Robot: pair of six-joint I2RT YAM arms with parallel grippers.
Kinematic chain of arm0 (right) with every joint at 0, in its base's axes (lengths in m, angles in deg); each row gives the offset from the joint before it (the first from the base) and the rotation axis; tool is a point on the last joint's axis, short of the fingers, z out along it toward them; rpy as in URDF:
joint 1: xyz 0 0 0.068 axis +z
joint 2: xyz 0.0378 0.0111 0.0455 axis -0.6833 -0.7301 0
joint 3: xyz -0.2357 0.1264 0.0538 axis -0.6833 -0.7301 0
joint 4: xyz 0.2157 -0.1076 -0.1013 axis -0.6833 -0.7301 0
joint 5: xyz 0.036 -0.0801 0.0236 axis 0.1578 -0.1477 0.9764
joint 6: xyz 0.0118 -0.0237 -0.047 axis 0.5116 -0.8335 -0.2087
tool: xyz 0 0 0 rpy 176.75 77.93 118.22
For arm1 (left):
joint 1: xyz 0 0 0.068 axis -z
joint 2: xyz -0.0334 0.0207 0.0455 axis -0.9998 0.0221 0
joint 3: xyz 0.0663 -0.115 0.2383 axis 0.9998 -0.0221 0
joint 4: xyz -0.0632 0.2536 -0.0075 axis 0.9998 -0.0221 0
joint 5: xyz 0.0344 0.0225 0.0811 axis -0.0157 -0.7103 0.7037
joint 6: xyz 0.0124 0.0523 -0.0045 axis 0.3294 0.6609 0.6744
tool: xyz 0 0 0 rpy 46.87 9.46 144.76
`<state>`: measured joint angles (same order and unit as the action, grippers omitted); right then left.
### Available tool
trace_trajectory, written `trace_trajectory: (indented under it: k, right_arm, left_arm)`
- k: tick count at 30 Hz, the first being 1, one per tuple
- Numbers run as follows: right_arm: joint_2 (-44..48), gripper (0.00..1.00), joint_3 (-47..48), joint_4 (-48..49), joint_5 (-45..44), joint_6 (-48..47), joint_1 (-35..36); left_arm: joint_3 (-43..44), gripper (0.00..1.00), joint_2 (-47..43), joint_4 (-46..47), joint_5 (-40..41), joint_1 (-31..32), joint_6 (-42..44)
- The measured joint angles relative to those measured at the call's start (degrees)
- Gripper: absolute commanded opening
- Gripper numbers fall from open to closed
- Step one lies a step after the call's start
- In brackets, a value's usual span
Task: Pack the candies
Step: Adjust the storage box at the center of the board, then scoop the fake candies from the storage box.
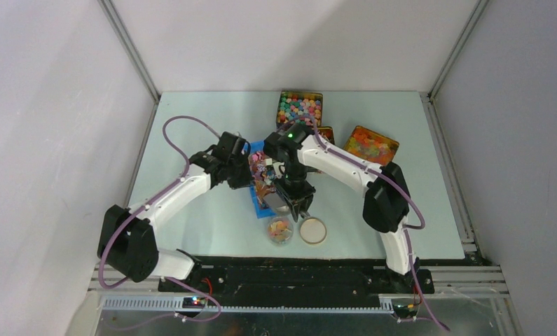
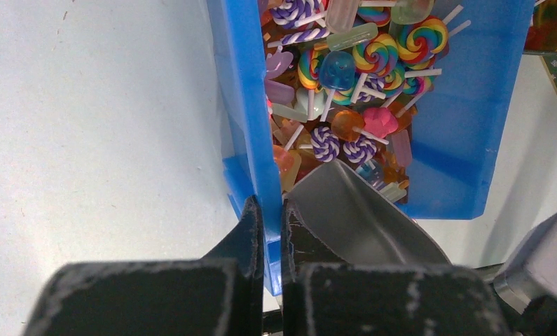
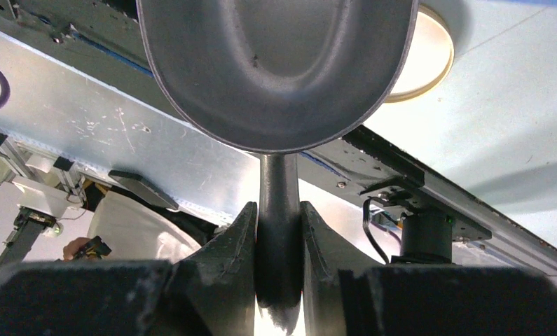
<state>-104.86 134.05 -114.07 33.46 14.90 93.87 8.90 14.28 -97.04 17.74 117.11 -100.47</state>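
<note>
So that the blue tray (image 2: 464, 140) cannot slide, my left gripper (image 2: 268, 210) clamps its wall, candies (image 2: 352, 91) just ahead; right gripper (image 3: 279, 217) clamps the scoop (image 3: 275, 70).

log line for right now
left gripper: shut on blue bin wall | right gripper: shut on scoop handle | scoop tip: in bin, at candies

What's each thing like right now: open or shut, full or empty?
left gripper: shut on the blue tray's wall
right gripper: shut on the scoop's handle
candies: heaped in the blue tray
jar: open, candies inside
lid: off, lying beside the jar
tin of pastel balls: open, full
tin of orange jellies: open, full
</note>
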Motion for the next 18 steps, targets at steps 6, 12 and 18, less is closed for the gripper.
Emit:
trace_trajectory:
  k: [6,12,18]
  right_arm:
    - [-3.28,0.00,3.02,0.15,0.55,-0.28,-0.44]
    - [-6.25,0.00,5.79,0.31,1.09,-0.63,-1.20]
    - [-8.46,0.00,6.47,1.64,2.27,-0.96,-2.34]
  left_arm:
    - [0.11,0.00,0.00,-0.13,0.59,0.35,-0.02]
    - [0.11,0.00,0.00,-0.17,0.87,0.48,-0.04]
    - [0.13,0.00,0.00,-0.20,0.92,0.52,-0.07]
